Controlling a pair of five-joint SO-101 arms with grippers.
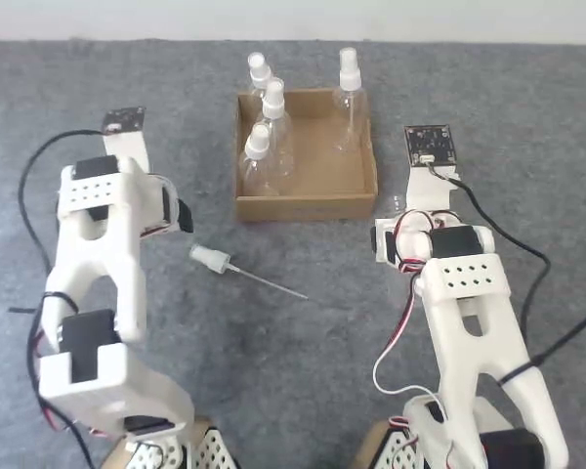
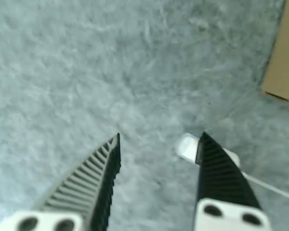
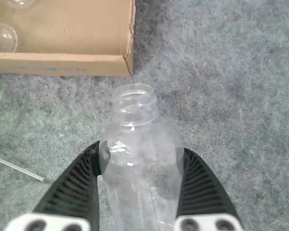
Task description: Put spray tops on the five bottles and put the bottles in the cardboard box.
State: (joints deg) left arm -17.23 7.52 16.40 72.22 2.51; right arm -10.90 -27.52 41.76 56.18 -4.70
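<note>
High view: four capped bottles [image 1: 258,156] stand in the cardboard box [image 1: 308,207] at 12 o'clock, three crowded along its 9 o'clock wall and one at its 1 o'clock corner. The last spray top [image 1: 211,257] lies on the grey carpet [image 1: 303,371] at centre, with its thin dip tube trailing toward 4 o'clock. The left arm [image 1: 98,244] hangs just beside the top's head. When you box the fifth bottle, a path across the crowded side could topple the standing ones.

Left wrist view: your left gripper [image 2: 159,139] is spread wide over the carpet. The white head of the spray top sits half hidden behind one finger [image 2: 219,175], not between the two. If you close from here, you will likely shove the head aside or catch only the tube, which looks thin enough to bend.

Right wrist view: your right gripper [image 3: 140,149] pinches the uncapped bottle [image 3: 135,144] by its clear body, with the open neck toward the box corner. The plastic looks slick and soft, so a hard squeeze could dent it. A push on the neck could make it tilt or slip in the grip. The narrow mouth leaves little room for threading the tube, so a crooked approach would miss.
</note>
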